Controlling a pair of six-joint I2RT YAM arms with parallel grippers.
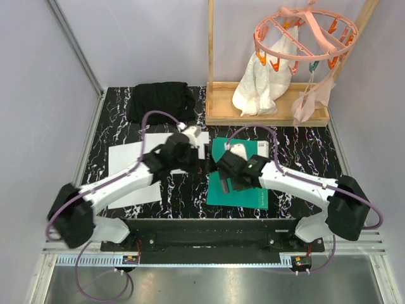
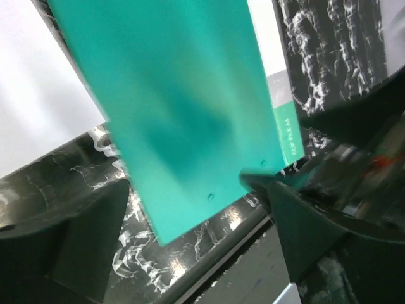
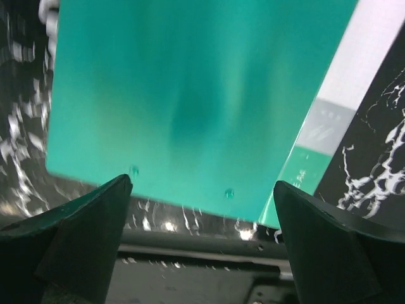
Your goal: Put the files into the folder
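My left end effector [image 2: 190, 183] and right end effector [image 3: 202, 183] hang open and empty over the folder [image 3: 190, 95], which seems closed. I think opening it is the step now, so next I must catch the cover's edge.

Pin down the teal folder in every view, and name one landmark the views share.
Top external: the folder lies right of centre on the table, partly under the right arm.
Left wrist: a slanted teal sheet filling the upper middle.
Right wrist: it fills most of the upper frame.
Shared landmark: the white-and-grey strip along one folder edge.
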